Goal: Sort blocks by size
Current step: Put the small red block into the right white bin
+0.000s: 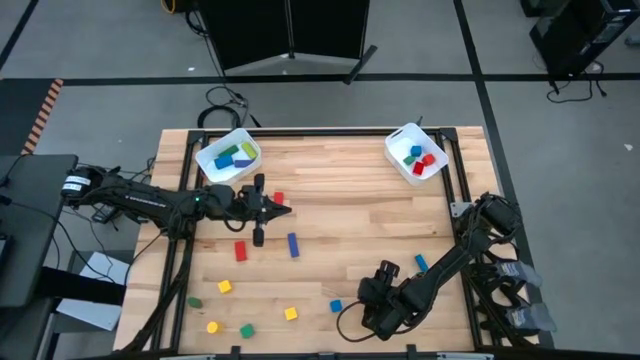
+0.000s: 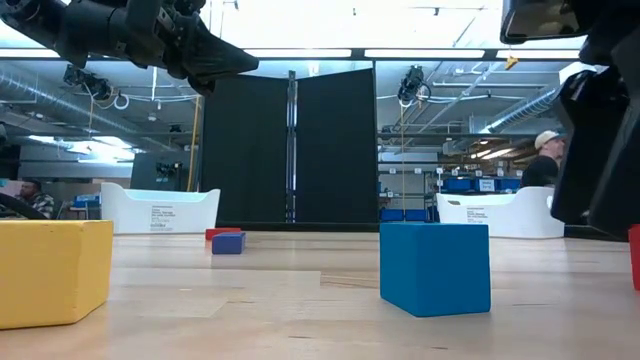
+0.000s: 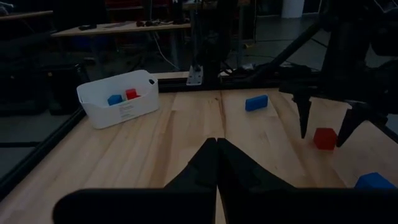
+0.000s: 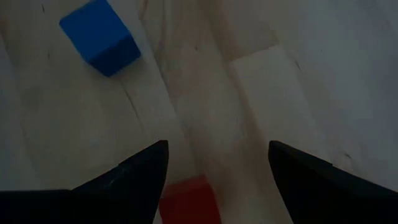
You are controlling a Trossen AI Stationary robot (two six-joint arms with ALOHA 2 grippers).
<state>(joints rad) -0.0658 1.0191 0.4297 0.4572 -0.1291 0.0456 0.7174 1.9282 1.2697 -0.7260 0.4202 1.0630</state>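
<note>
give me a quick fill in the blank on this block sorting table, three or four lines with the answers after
1. The right gripper hangs with open jaws over a small ____ block.
2. The left gripper is ____, with nothing between its fingers.
3. The number of white bins at the table's far edge is ____.
4. In the low view, the block nearest the middle is a ____ cube.

Missing words: red; shut; two; blue

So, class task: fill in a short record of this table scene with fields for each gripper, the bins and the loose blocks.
left gripper: jaws shut, empty, raised near the left bin
right gripper: jaws open astride a red cube, not yet gripping
left bin: larger blocks
right bin: small cubes
loose blocks: scattered on the table
</note>
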